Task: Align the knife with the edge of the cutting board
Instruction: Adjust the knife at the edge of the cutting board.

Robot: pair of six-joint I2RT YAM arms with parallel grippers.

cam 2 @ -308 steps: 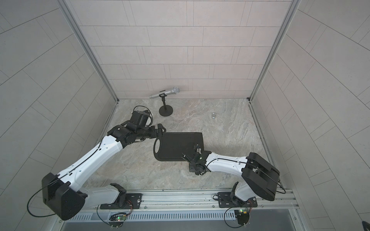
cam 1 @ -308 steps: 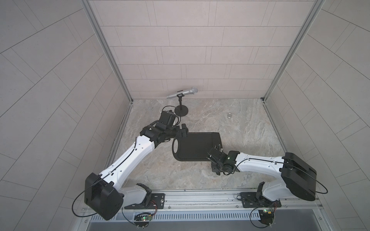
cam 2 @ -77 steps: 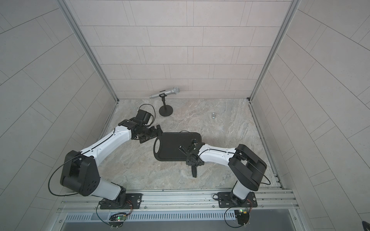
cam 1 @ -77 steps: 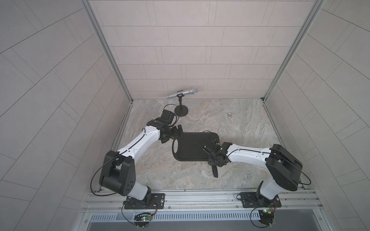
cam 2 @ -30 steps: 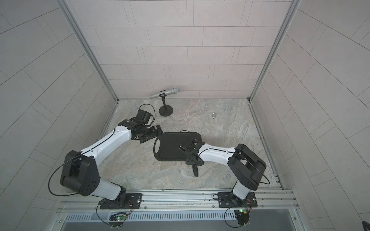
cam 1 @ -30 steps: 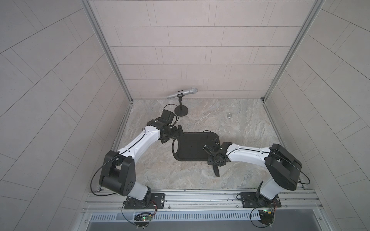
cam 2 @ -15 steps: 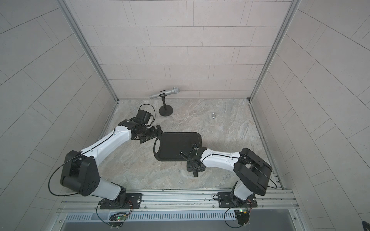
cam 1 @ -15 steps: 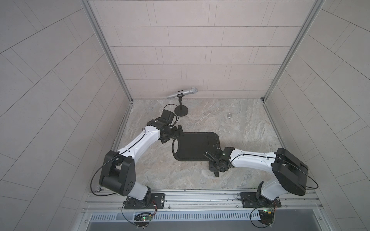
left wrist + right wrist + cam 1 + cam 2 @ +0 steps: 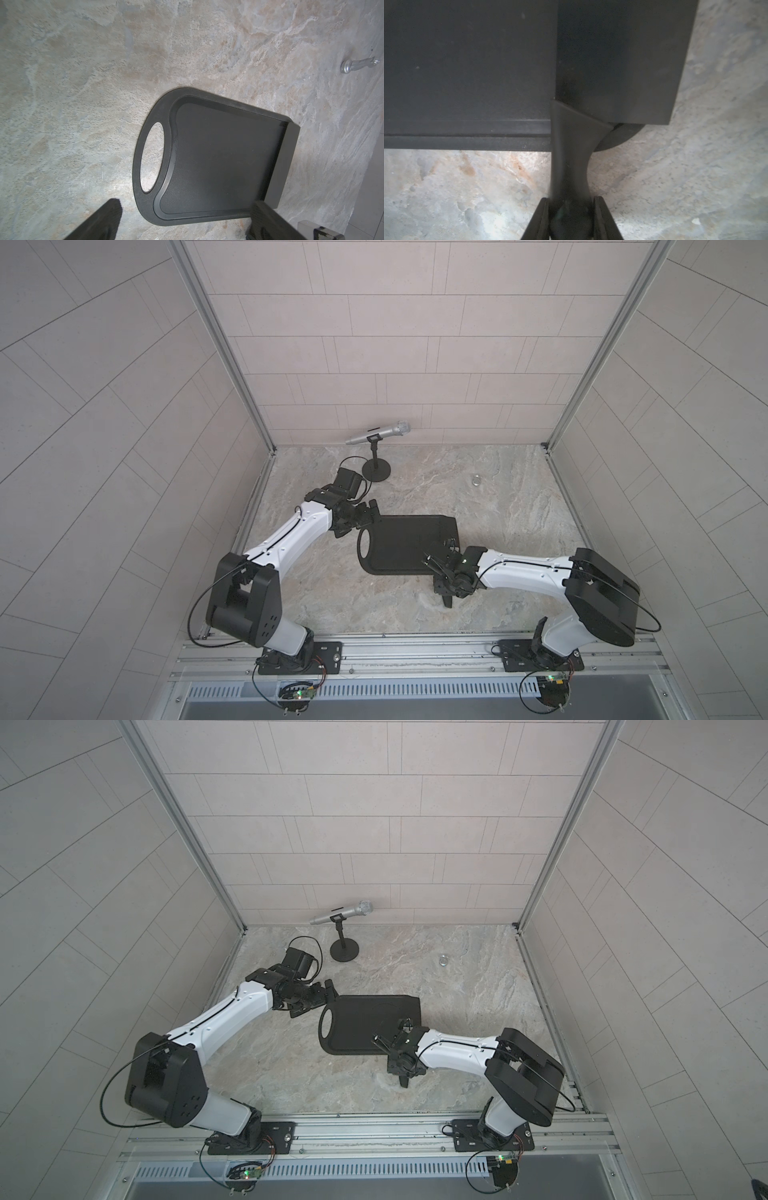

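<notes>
**Knife gripped by the handle at the board's plain end**

Stone tabletop (image 9: 519, 539): mottled grey-beige, walled by pale tiles on 3 sides.

Cutting board (image 9: 399, 543): flat near the tabletop's middle in both top views, oval hole end toward the left arm. Rim groove plain in the left wrist view.

Microphone (image 9: 378, 433) on a round-based stand: at the back, behind the left arm, well apart from the board.

Knife (image 9: 618, 62): blade flat across the board's short end opposite the hole, square to the long rim. Covering 1 rounded corner there and overhanging onto the stone. Handle reaching off the long edge toward the robot's base. In both top views partly hidden beneath the right wrist, the handle's far end and part of the blade showing.

Right gripper (image 9: 571, 207): fingers narrow, pressed against both sides of the knife's handle.

Left gripper (image 9: 186, 201): fingers spread wide, holding nothing, just beside the hole end. Touching the board or apart from it: not discernible.

Small silver item (image 9: 476, 480): alone toward the back right, too small to identify.
</notes>
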